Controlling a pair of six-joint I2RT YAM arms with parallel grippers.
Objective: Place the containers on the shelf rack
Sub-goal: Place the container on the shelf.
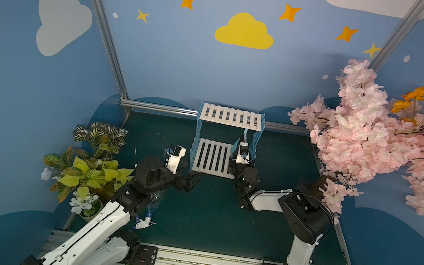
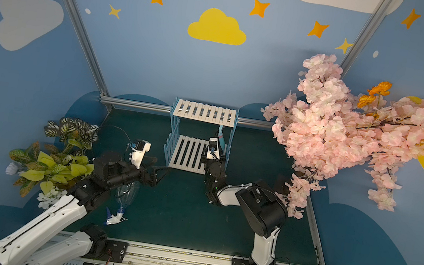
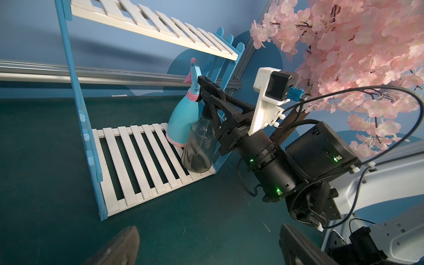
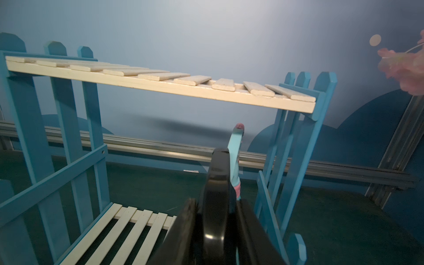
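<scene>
The shelf rack (image 1: 231,116) stands mid-frame in both top views. In the left wrist view the light-blue bottle (image 3: 183,119) stands on the lower shelf's right end, the dark smoky bottle (image 3: 199,146) just before it, its black trigger head held in the narrow right jaws. The clear bottle (image 2: 128,192) lies on the counter (image 2: 192,215) at lower left, partly under the left arm (image 2: 59,210); the left jaws gape wide, empty

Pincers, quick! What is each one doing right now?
Left pincer: open, holding nothing.
Right pincer: closed on the dark smoky spray bottle.
</scene>
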